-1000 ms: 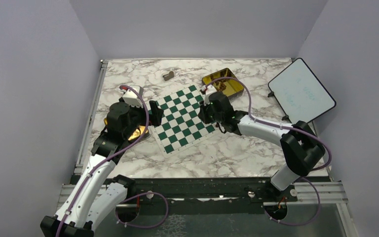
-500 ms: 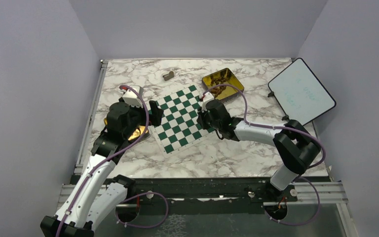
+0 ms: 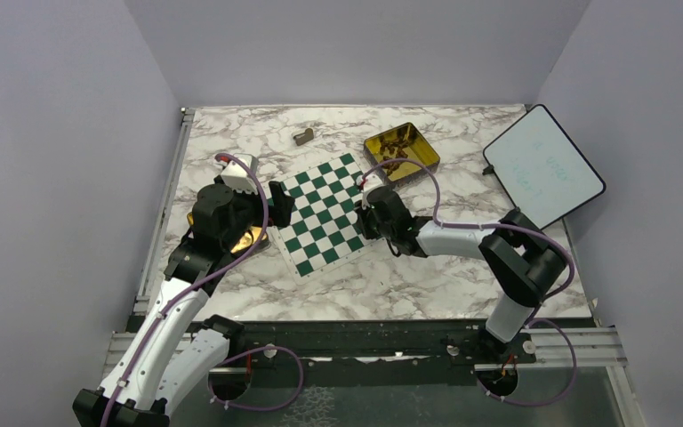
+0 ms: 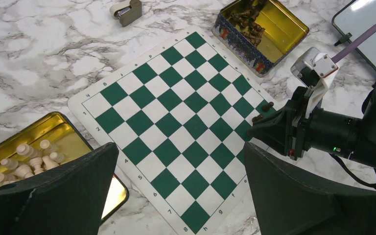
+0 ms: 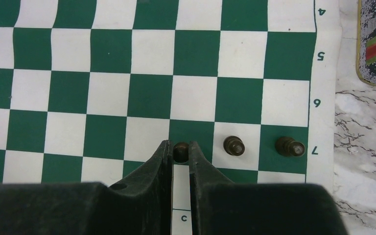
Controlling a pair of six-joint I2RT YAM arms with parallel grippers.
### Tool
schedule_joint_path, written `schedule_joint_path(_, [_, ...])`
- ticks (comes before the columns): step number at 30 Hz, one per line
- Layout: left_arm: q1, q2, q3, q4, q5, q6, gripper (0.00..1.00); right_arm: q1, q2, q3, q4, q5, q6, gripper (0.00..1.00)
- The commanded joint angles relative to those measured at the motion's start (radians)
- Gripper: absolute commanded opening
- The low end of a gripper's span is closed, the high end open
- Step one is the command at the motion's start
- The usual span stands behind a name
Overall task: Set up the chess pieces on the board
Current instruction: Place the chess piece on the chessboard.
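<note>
The green and white board (image 3: 320, 216) lies at an angle mid-table; it also shows in the left wrist view (image 4: 176, 103) and the right wrist view (image 5: 156, 63). My right gripper (image 5: 180, 151) is shut on a dark brown pawn (image 5: 180, 152) and holds it low over a green square in row 7. Two more dark pawns (image 5: 234, 145) (image 5: 290, 146) stand to its right in the same row. In the top view the right gripper (image 3: 362, 220) is at the board's right edge. My left gripper (image 4: 181, 191) hangs open and empty above the board's left side (image 3: 280, 203).
A gold tin (image 3: 400, 149) with several dark pieces stands beyond the board's far right corner. Another gold tin (image 4: 29, 152) with pale pieces lies left of the board, under my left arm. A grey-tan block (image 3: 302, 136) lies at the back. A white panel (image 3: 542, 165) stands at the right.
My right gripper has come down lower at the board's right edge, carrying the pawn. The left arm has not moved.
</note>
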Motion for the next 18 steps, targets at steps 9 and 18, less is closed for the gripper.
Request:
schedule_joint_path(9, [-0.004,-0.014,-0.008,0.01,0.004,0.005,0.99,0.009,0.048,0.003,0.044,0.032,-0.007,0.16])
schedule_joint_path(18, [-0.004,-0.014,-0.008,0.01,0.006,0.005,0.99,0.009,0.058,0.014,0.041,0.041,-0.01,0.16])
